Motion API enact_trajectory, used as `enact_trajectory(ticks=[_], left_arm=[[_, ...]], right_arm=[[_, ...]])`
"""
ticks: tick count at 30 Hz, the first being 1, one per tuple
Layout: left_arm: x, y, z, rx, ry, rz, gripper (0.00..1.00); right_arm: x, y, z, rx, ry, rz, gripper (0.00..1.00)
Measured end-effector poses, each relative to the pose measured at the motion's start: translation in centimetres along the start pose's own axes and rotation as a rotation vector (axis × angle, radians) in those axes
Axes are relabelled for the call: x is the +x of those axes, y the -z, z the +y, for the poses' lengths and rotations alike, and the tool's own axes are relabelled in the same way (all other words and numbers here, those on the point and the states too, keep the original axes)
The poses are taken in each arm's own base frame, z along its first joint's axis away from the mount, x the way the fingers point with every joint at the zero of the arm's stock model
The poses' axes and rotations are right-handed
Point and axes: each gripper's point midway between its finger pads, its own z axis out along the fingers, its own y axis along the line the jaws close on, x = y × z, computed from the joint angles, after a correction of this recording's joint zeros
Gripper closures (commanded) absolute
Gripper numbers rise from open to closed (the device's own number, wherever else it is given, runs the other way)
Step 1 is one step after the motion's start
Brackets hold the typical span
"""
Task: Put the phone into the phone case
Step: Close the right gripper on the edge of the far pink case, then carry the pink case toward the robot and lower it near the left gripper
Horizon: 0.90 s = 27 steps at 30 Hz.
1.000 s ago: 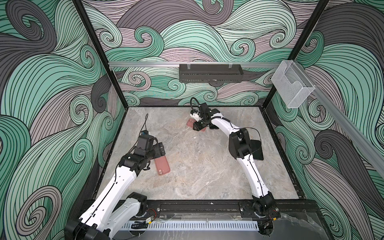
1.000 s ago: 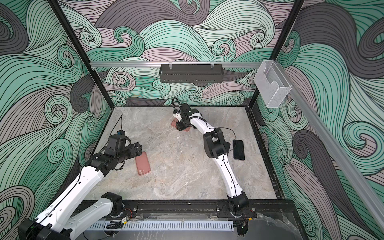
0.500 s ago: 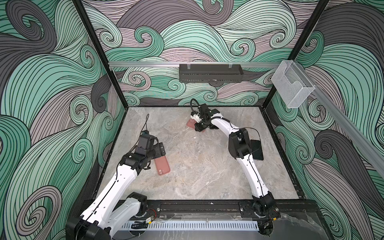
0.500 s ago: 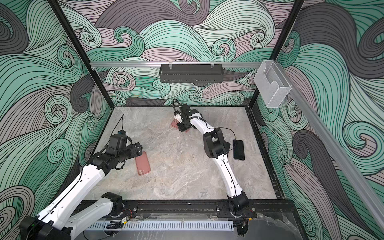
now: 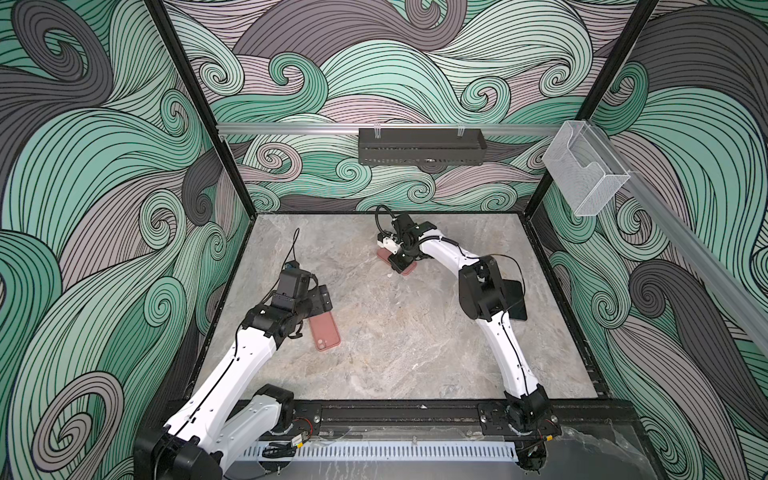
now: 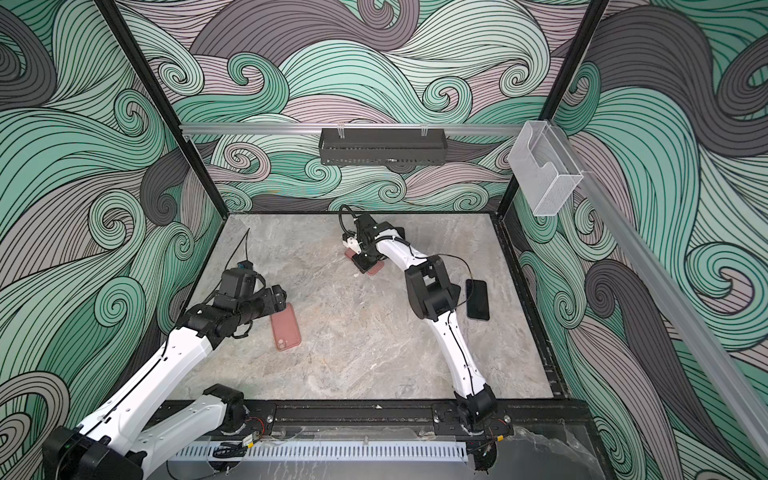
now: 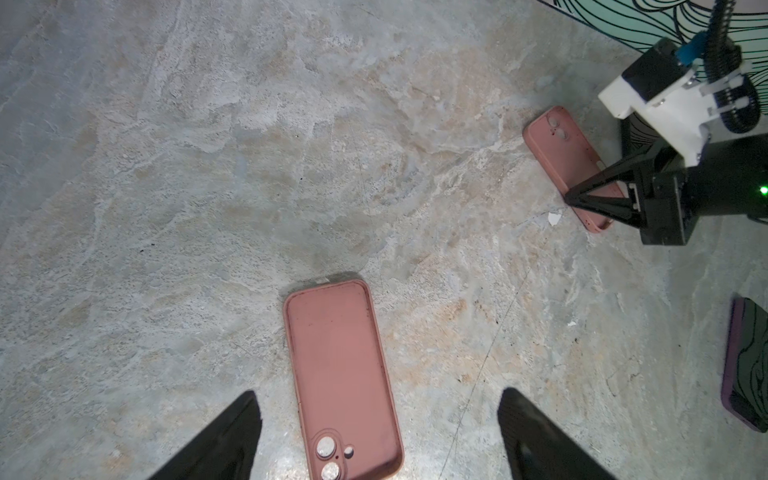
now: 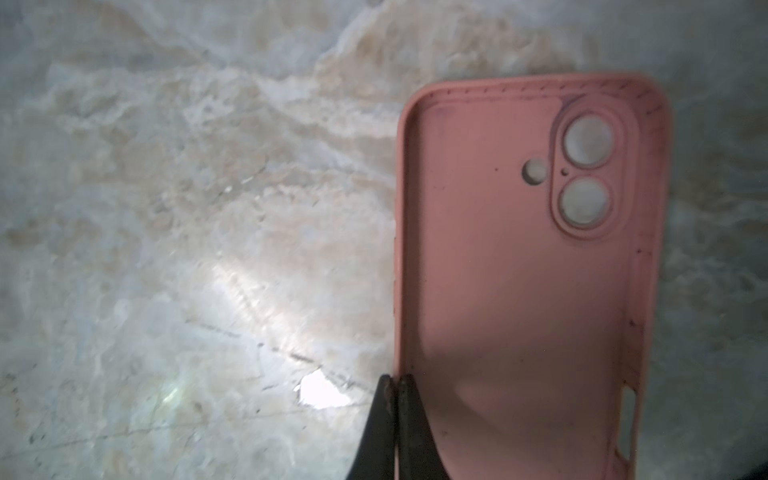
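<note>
On the left of the marble tabletop (image 5: pixel 374 357), the left gripper (image 7: pixel 377 391) hovers low with its black fingers (image 7: pixel 232 436) spread wide and holding nothing. In the left wrist view, the near phone case (image 7: pixel 343 374) lies flat between those fingers. It is a dusty pink shell (image 5: pixel 325 331), hollow side up, with round camera holes at one end, and both top views show it just beside the gripper. Toward the middle, close to the back wall, the far phone case (image 8: pixel 519 270) matches it in pink and also lies hollow side up. The right gripper (image 8: pixel 392 380) is closed, its two tips pinched together on that case's long side wall. A small white chip (image 8: pixel 320 392) lies on the marble just beside the tips. Farther right, well apart from both cases, the phone (image 6: pixel 477 299) lies flat, a dark slab with a purple edge, close to the right arm's elbow.
</note>
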Motion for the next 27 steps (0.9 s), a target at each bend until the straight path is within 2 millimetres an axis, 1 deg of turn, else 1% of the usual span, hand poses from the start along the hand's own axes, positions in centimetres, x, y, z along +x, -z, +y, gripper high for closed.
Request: enact_trajectory(ticks=[3,5,8,10,13,16,19,22,27], left_arm=[[0.0,-0.4,-0.2,0.007,0.006,0.007,0.10],[0.0,-0.6,-0.3,0.012,0.012,0.010,0.12],[0.1,-0.7,-0.3,0.013,0.022,0.009,0.12],[0.2,-0.8,-0.3,0.019,0.029,-0.001,0.11],[0.5,-0.7,0.0,0.029,0.035,-0.019,0.11],[0.5,-0.5,0.0,0.035,0.037,-0.030,0.11],[0.4,-0.6,-0.1,0.039,0.038,-0.032,0.12],[0.5,-0.7,-0.2,0.043,0.041,-0.025,0.15],[0.6,-1.1,-0.8,0.070,0.042,-0.010,0.17]], right_arm=[[0.8,1.3,2.4,-0.012,0.043,0.019,1.00],[1.1,2.5,3.9,-0.019,0.066,0.019,1.00],[1.6,4.5,6.2,-0.034,0.096,0.007,1.00],[2.2,5.8,7.5,-0.042,0.110,0.000,1.00],[3.6,6.7,9.2,-0.053,0.127,0.006,1.00],[5.3,6.7,10.8,-0.067,0.139,0.031,1.00],[7.2,6.0,12.4,-0.084,0.154,0.064,1.00],[9.0,5.4,13.9,-0.093,0.174,0.101,1.00],[11.4,4.4,15.5,-0.088,0.205,0.148,1.00]])
